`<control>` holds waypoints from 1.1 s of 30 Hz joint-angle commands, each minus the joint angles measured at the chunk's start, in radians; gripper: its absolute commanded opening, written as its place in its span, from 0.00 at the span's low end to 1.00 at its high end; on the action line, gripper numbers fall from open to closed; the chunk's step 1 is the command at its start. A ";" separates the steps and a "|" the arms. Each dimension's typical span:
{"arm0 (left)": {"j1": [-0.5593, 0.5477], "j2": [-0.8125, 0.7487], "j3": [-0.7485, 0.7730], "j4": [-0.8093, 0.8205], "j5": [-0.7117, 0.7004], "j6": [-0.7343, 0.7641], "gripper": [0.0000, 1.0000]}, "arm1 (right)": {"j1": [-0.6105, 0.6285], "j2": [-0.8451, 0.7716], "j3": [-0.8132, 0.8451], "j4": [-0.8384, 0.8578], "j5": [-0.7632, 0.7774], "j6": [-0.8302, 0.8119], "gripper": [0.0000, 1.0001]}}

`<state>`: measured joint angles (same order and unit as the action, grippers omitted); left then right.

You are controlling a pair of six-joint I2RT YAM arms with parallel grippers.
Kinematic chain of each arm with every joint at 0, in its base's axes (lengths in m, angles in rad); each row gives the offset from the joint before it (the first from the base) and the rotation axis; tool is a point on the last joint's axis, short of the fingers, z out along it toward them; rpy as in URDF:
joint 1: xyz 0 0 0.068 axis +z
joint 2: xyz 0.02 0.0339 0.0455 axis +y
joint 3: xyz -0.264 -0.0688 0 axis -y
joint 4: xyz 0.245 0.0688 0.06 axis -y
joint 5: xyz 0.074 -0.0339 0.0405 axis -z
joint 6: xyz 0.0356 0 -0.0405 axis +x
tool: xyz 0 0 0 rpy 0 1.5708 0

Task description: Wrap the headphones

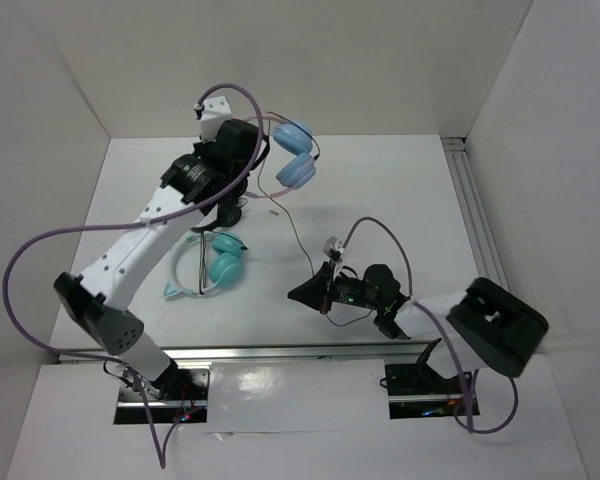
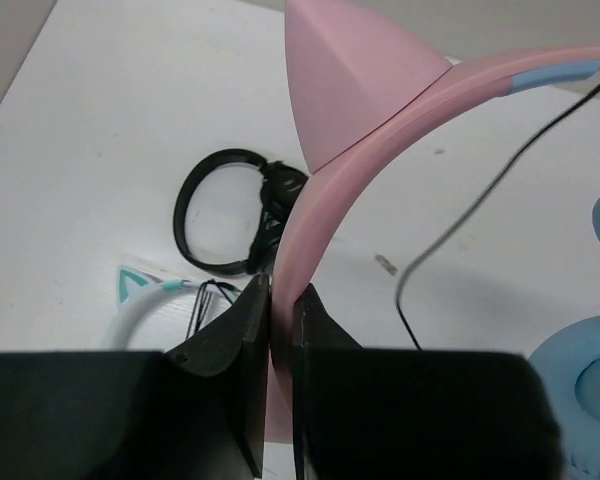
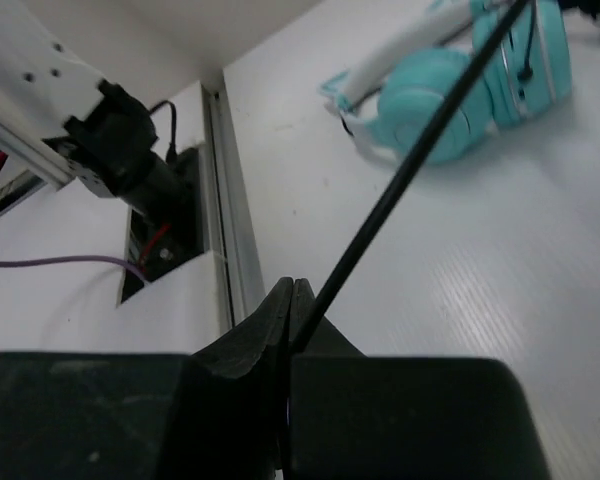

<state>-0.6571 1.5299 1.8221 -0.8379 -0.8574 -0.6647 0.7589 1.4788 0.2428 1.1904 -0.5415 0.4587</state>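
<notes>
Bright, even light from above, soft shadows, mild glare near front edge (close foregrounds blurred)

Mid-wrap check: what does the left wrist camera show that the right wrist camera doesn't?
Left wrist only: the left end effector shut on the pink headband, a blue ear cup and the all-black pair.
Right wrist only: the right end effector shut on the cable, and the left arm's base.
Both: that cable, the teal pair and the white table.

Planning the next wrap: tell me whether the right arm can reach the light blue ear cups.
Probably yes: the right gripper is shut on the cable, but the ear cups hang within reach over the table, held up by the left gripper. Nothing blocks the way.
</notes>
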 commanded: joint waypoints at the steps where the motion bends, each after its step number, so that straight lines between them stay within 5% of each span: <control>1: 0.085 0.061 0.075 0.051 0.017 -0.049 0.00 | 0.074 -0.161 0.012 -0.180 0.103 -0.142 0.00; 10: 0.240 0.210 0.048 0.051 0.044 -0.038 0.00 | 0.266 -0.465 0.159 -0.604 0.164 -0.250 0.00; 19: 0.283 0.222 0.068 0.042 0.172 -0.076 0.00 | 0.371 -0.341 0.274 -0.681 0.149 -0.302 0.00; 25: 0.283 0.129 0.043 0.042 0.319 -0.041 0.00 | 0.308 -0.328 0.230 -0.735 0.464 -0.318 0.02; 30: 0.283 -0.026 0.043 0.017 0.435 0.057 0.00 | 0.165 -0.431 0.104 -0.735 0.569 -0.207 0.31; 33: 0.283 -0.121 0.030 -0.032 0.559 0.134 0.00 | 0.080 -0.462 0.092 -0.755 0.578 -0.196 0.82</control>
<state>-0.3717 1.5509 1.8271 -0.8955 -0.4469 -0.5953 0.8841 1.0618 0.3416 0.4446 -0.0341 0.2359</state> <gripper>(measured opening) 0.201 0.722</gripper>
